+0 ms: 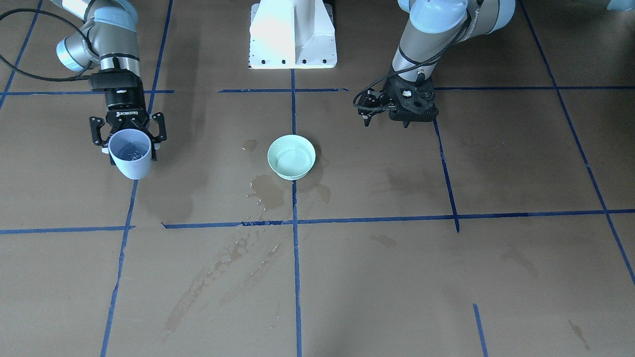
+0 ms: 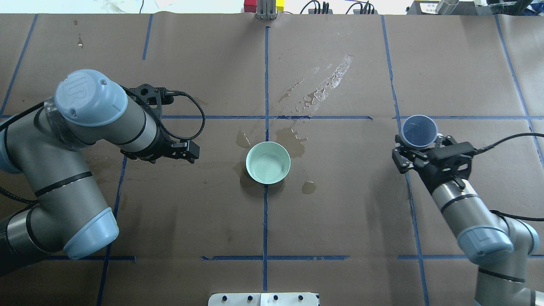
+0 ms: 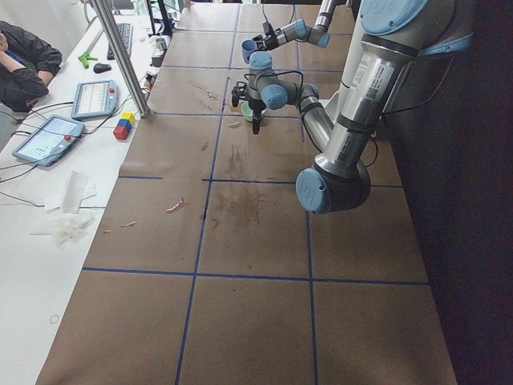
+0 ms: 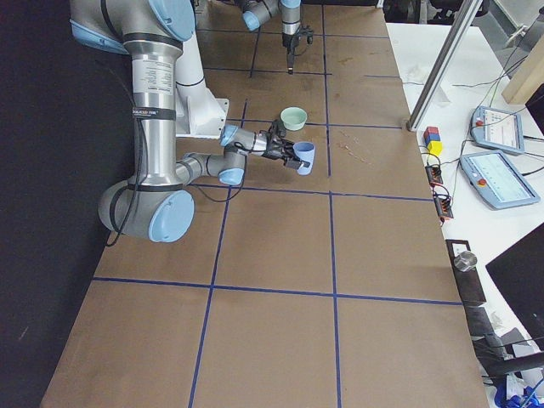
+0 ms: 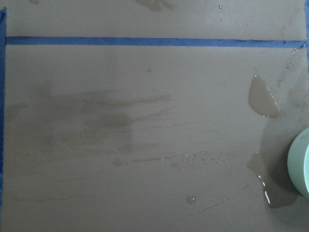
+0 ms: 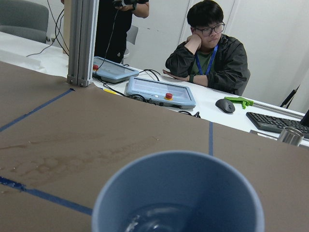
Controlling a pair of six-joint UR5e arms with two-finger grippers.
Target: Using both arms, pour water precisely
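Brown papered surface (image 1: 446, 277) | pale green round bowl (image 1: 291, 156) set mid-surface | pale blue plastic cup (image 1: 130, 159), water (image 6: 159, 217) apparently inside, gripped by right claw (image 1: 128, 142) | left claw (image 1: 404, 116) open and empty

Mint bowl (image 2: 268, 162) stands mid-table, open board (image 2: 348, 170) between it and my right gripper (image 2: 418, 148), a narrower gap to my left gripper (image 1: 408, 119).

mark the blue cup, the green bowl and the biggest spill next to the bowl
blue cup (image 2: 420, 131), overhead view, on its inside bottom.
green bowl (image 2: 254, 163), overhead view, on the inner wall at its left side.
spill (image 1: 268, 191), front-facing view, on the middle of the wet patch.
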